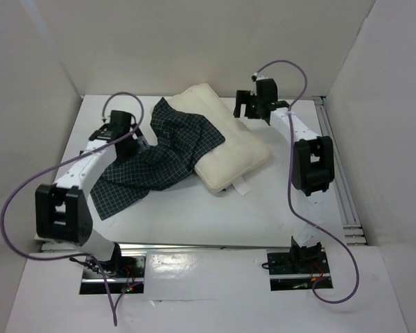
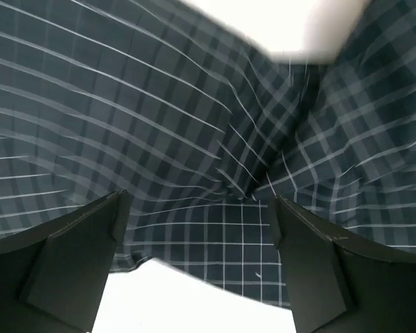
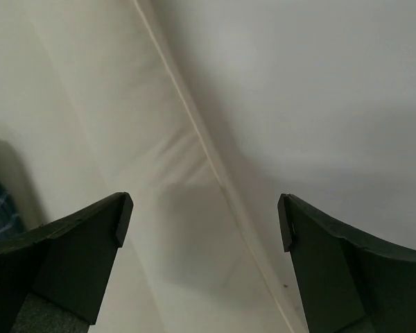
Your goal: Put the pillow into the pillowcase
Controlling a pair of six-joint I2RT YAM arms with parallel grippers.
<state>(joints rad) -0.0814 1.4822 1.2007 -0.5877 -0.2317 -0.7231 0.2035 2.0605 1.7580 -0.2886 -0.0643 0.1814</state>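
Observation:
The cream pillow [image 1: 225, 142] lies slantwise in the middle of the table. The navy checked pillowcase [image 1: 156, 159] is crumpled to its left and drapes over the pillow's left side. My left gripper [image 1: 135, 139] hangs open over the pillowcase's left part; in the left wrist view checked cloth [image 2: 215, 139] fills the space beyond the spread fingers [image 2: 76, 257], with its hem on the white table. My right gripper [image 1: 244, 107] is open above the pillow's far right edge; the right wrist view shows the pillow's seam [image 3: 194, 139] between its fingers [image 3: 90, 243]. Neither holds anything.
White enclosure walls [image 1: 48, 62] stand on the left, back and right. A metal rail [image 1: 336, 173] runs along the table's right side. Purple cables [image 1: 28, 187] loop from both arms.

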